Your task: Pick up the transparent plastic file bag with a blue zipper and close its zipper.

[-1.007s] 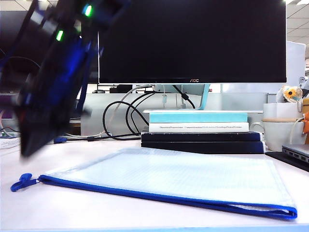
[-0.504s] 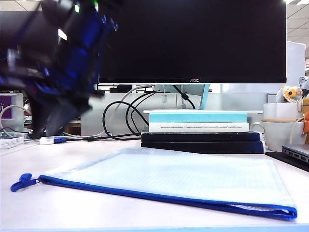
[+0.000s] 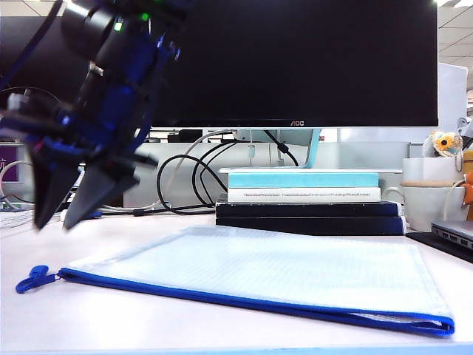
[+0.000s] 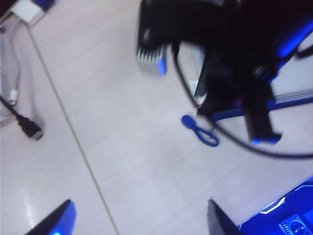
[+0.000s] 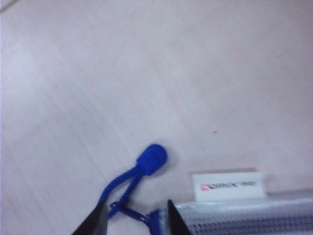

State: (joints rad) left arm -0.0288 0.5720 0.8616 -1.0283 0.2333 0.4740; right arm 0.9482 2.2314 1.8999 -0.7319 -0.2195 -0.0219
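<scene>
Surroundings: my table (image 3: 111, 318) carries a stack of books (image 3: 307, 200) behind the file bag (image 3: 281, 270), with a dark monitor (image 3: 295, 59) above and black cables (image 3: 185, 177) looping beside the stack. A white mug (image 3: 432, 200) and a laptop edge (image 3: 451, 237) sit at the far right.
Obstructions: nothing lies on the bag. A loose cable plug (image 4: 29, 128) rests on the bare table, well apart from the pull.
File bag: flat on the table, its blue zipper (image 3: 244, 302) along the near long edge and a white label (image 5: 229, 185) at the corner.
Pull: the blue cord loop (image 5: 146, 164) trails off the bag's left end onto the table.
Right tool (image 5: 132, 223): reaches across to the left side, tips pointing down above that corner. Released, jaws apart, grasping nothing. The pull lies just beyond the tips.
Left tool (image 4: 139, 220): high over the same spot, jaws spread wide, empty. My right arm hangs between it and the bag's corner.
</scene>
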